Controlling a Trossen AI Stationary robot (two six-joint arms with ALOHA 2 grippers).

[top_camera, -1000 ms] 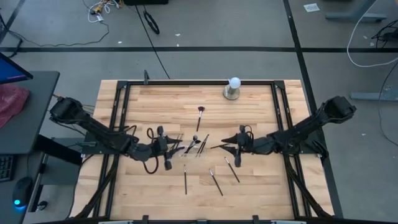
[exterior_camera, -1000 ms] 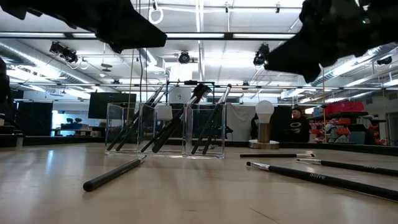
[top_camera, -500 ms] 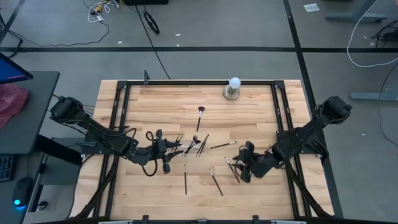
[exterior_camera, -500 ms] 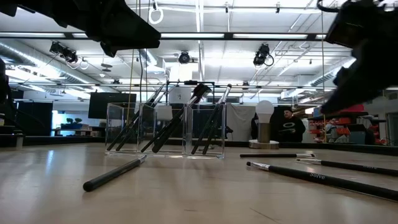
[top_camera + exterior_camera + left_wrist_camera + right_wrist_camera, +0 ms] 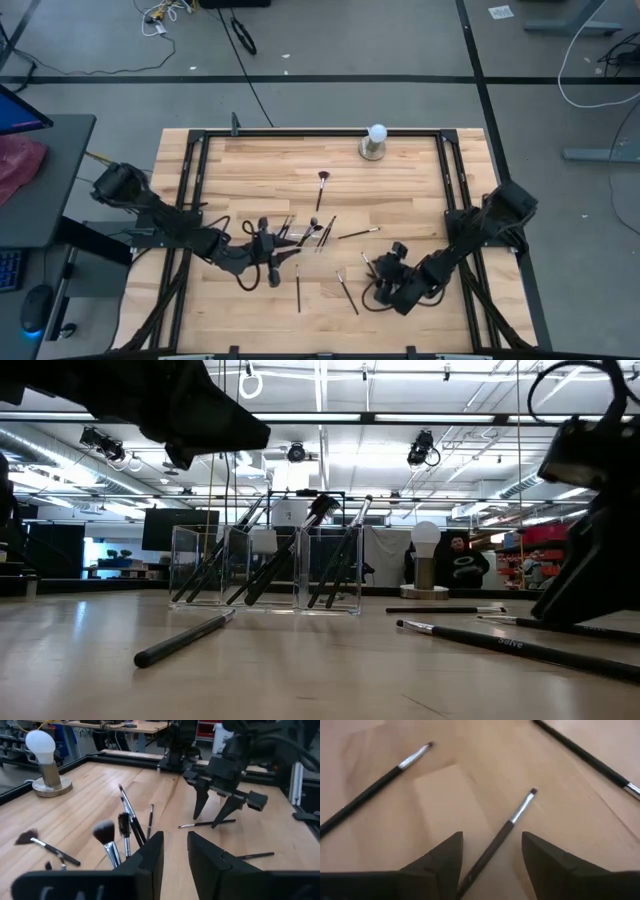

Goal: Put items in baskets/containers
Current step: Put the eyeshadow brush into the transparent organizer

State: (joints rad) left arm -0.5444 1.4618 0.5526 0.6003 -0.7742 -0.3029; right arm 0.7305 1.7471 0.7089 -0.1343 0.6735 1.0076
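A clear container (image 5: 305,240) stands mid-table with several dark makeup brushes (image 5: 285,560) upright in it. Loose brushes lie on the wood: a fan brush (image 5: 322,184), one (image 5: 358,234) right of the container, and others (image 5: 298,290) (image 5: 347,290) nearer the front. My right gripper (image 5: 378,274) is low over the table, open, its fingers on either side of a thin silver-ferruled brush (image 5: 507,827) without touching it. My left gripper (image 5: 175,855) is open and empty, above the table beside the container's near left side (image 5: 283,262).
A white ball on a round metal base (image 5: 375,140) stands at the far edge. A black metal frame (image 5: 300,132) runs round the tabletop. There is bare wood on the far left and far right of the table. A person (image 5: 465,565) shows in the room behind.
My right gripper has gone from beside the container toward the table's near edge and down, ending low over a loose brush. My left gripper has shifted a little toward the near edge. The brushes and the container have stayed where they were.
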